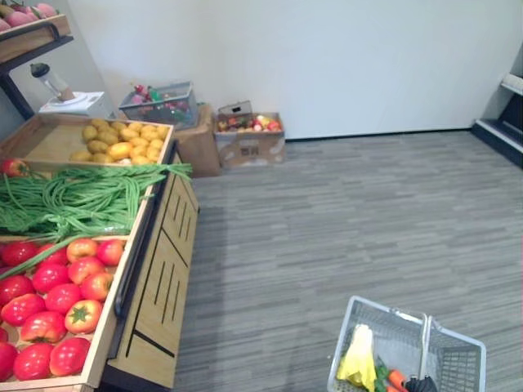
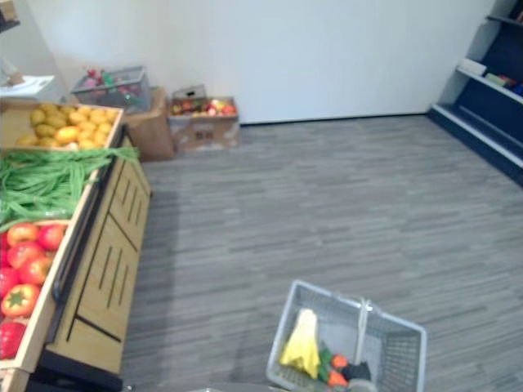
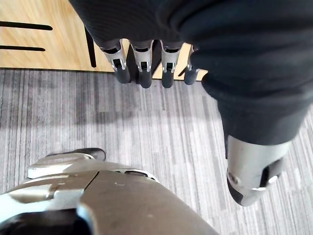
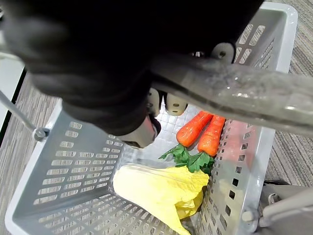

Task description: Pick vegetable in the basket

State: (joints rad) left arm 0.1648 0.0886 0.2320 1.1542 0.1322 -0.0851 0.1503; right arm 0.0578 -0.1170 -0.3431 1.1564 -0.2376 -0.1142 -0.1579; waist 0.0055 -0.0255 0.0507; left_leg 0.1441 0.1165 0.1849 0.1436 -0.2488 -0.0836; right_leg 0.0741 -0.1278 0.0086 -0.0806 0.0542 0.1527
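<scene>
Grey basket (image 1: 459, 362) – low on the robot's right, over the striped floor (image 1: 343, 212).
Contents: one yellow cabbage (image 4: 161, 188) lying flat; two carrots (image 4: 203, 131) side by side just beside it, their leaves against the cabbage.
Right hand (image 4: 143, 131) – curled round the handle (image 4: 234, 93), as far as the close view shows.
Left hand (image 3: 143, 66) – fingers straight, holding nothing, hanging beside the wooden stand (image 1: 159, 278).
Stand holds tomatoes (image 1: 57, 294), green beans (image 1: 73, 200) and potatoes (image 1: 122, 140).
</scene>
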